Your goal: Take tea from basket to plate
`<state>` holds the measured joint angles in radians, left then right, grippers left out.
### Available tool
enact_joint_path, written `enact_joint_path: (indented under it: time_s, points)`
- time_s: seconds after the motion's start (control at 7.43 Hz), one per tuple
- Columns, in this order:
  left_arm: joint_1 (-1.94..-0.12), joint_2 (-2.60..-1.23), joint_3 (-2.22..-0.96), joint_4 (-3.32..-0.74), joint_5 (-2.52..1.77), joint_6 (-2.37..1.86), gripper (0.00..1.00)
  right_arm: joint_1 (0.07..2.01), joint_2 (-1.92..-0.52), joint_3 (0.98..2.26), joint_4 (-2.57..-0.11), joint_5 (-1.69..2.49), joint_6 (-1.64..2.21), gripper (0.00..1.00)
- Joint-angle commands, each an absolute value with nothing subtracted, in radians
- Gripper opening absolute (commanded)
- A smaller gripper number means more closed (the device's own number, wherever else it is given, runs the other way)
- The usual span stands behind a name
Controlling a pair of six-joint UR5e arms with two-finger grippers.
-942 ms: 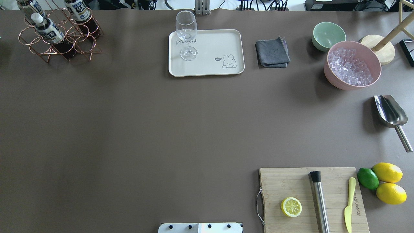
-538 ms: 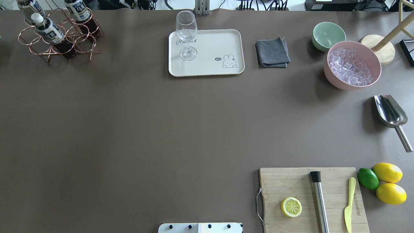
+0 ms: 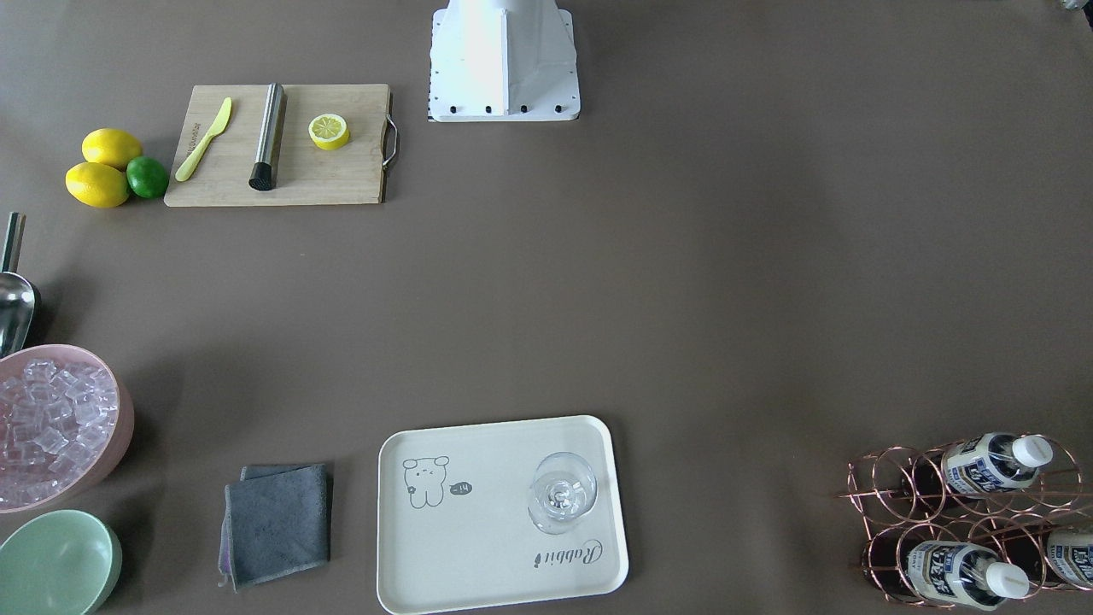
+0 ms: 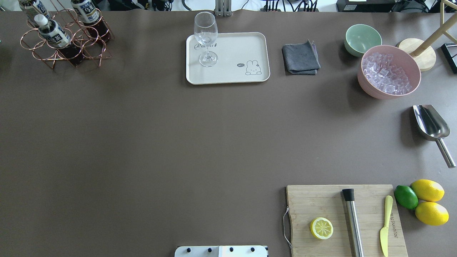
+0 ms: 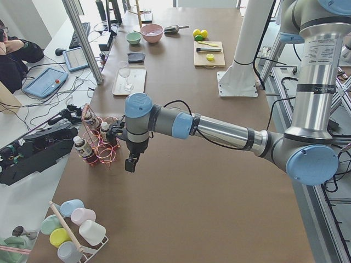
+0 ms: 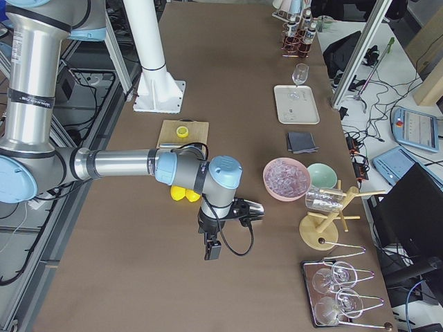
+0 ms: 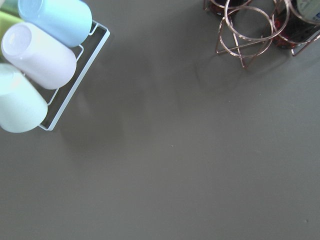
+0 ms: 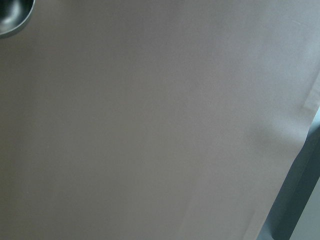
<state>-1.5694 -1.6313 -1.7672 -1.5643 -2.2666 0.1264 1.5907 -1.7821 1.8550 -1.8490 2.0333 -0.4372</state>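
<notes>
Three tea bottles (image 4: 53, 33) with white caps stand in the copper wire basket (image 4: 83, 43) at the table's far left corner; they also show in the front-facing view (image 3: 990, 461). The cream plate (image 4: 235, 53) lies at the far middle and carries a clear stemmed glass (image 4: 206, 39). My left gripper (image 5: 130, 166) shows only in the exterior left view, hanging just beside the basket (image 5: 101, 145); I cannot tell whether it is open or shut. My right gripper (image 6: 211, 250) shows only in the exterior right view, past the table's right end objects; its state cannot be told.
A grey cloth (image 4: 300, 58), a green bowl (image 4: 362, 38), a pink bowl of ice (image 4: 389, 71) and a metal scoop (image 4: 430, 123) lie at the right. A cutting board (image 4: 321, 203) holds a lemon half, muddler and knife. A rack of pastel cups (image 7: 40, 65) lies near the basket.
</notes>
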Motion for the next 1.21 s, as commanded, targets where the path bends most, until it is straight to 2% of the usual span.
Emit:
enact_joint_path:
  time_s: [0.0,0.54,0.67,1.08]
  points:
    - [-1.569,-1.675,-1.732,-1.616,-2.267,0.308,0.98,1.591,-1.782,1.850,-1.850,2.034,-0.437,1.00]
    - [-1.519,-1.784,-1.711,-1.669,-2.267,0.455,0.98,1.583,-1.775,1.833,-1.880,2.052,-0.434,1.00]
    - [-1.502,-1.816,-1.707,-1.670,-2.231,0.451,0.98,1.588,-1.735,1.812,-1.906,2.052,-0.434,1.00]
    - [-1.451,-1.955,-1.593,-1.732,-2.209,0.488,0.97,1.588,-1.697,1.792,-1.956,2.054,-0.434,1.00]
